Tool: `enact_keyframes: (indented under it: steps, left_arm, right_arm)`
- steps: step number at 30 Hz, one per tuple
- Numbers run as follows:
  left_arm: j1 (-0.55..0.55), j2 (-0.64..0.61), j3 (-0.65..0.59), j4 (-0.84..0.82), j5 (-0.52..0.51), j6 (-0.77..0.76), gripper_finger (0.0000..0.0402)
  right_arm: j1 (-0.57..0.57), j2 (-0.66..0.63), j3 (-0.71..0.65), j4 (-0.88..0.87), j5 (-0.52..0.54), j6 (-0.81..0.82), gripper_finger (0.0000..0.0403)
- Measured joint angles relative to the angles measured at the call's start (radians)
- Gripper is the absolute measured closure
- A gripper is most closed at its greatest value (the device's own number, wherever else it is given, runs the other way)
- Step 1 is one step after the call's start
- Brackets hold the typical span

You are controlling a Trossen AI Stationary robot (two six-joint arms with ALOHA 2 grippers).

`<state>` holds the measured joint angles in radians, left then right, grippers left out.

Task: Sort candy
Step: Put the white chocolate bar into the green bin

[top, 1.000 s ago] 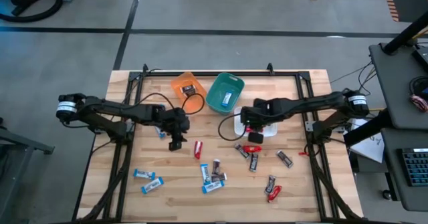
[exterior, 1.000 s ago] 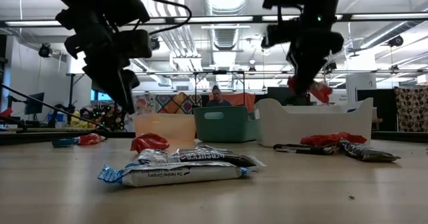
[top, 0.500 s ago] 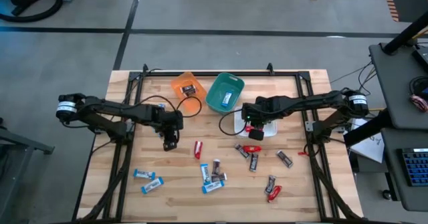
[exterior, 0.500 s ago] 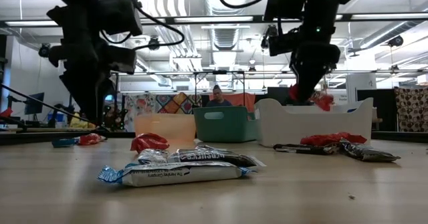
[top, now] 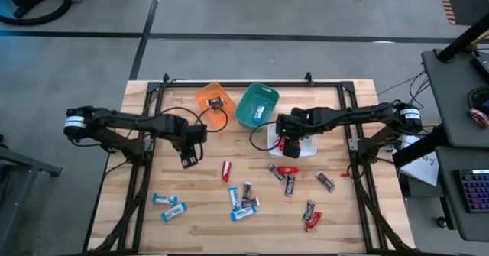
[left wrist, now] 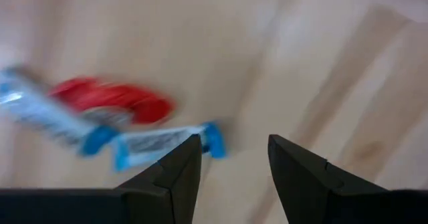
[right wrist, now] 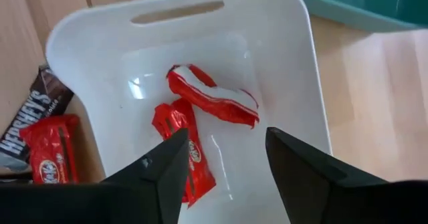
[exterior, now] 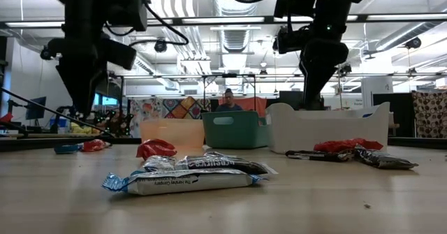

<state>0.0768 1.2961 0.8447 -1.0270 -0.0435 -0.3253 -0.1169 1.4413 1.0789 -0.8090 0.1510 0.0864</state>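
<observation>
My right gripper (top: pixel 286 144) hovers open and empty over the white bin (right wrist: pixel 294 10). Two red candies (right wrist: pixel 214 97) (right wrist: pixel 184 147) lie on the bin's floor under the gripper's fingers (right wrist: pixel 224 140). My left gripper (top: pixel 187 160) hangs open and empty above the table's left middle. Its wrist view shows a red candy (left wrist: pixel 110 103) and a blue-and-white candy (left wrist: pixel 167 142) on the wood below its fingers (left wrist: pixel 234 144). More candies lie loose on the table: a red one (top: pixel 226 170), a mixed cluster (top: pixel 243 199) and two blue ones (top: pixel 168 205).
An orange bin (top: pixel 212 99) and a teal bin (top: pixel 256 105) stand at the far middle, each with a candy inside. A red candy (right wrist: pixel 43 157) and a dark one (right wrist: pixel 27 124) lie just outside the white bin. Dark and red candies (top: pixel 309 210) lie near right.
My right gripper has gone a little toward the far edge over the white bin. The red candy that hung from it no longer shows in the low view, so it has let go. My left gripper has gone toward the table's left edge, staying empty.
</observation>
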Motion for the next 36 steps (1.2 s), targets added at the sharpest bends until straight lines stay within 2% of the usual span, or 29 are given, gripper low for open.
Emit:
enact_keyframes:
  steps: [2,7,14,18,23,30,36]
  left_arm:
    - [0.006,0.0,0.038,-0.054,-0.027,-0.002,0.0245]
    - [0.024,-0.006,0.095,-0.138,-0.02,-0.059,0.0245]
    - [0.036,-0.023,0.055,-0.178,-0.018,-0.184,0.0246]
    - [0.065,-0.022,0.013,-0.154,-0.03,-0.326,0.0247]
    - [0.081,-0.01,-0.021,-0.105,-0.129,-0.561,0.0247]
    - [0.073,0.007,-0.071,0.018,-0.152,-0.708,0.0246]
    - [0.055,0.011,-0.156,0.019,-0.122,-0.821,0.0232]
  right_arm:
    - [0.0,-0.001,0.006,0.01,0.0,0.0,0.0207]
    - [0.0,-0.002,0.016,0.04,0.0,-0.016,0.0208]
    - [0.0,-0.007,0.023,0.044,0.0,-0.024,0.0209]
    - [-0.001,-0.007,0.023,0.045,0.0,-0.027,0.0209]
    - [-0.002,-0.007,0.027,0.05,-0.004,-0.028,0.0209]
    - [-0.002,-0.007,0.027,0.067,-0.021,-0.035,0.0209]
    - [-0.002,-0.007,0.027,0.063,-0.024,-0.042,0.0209]
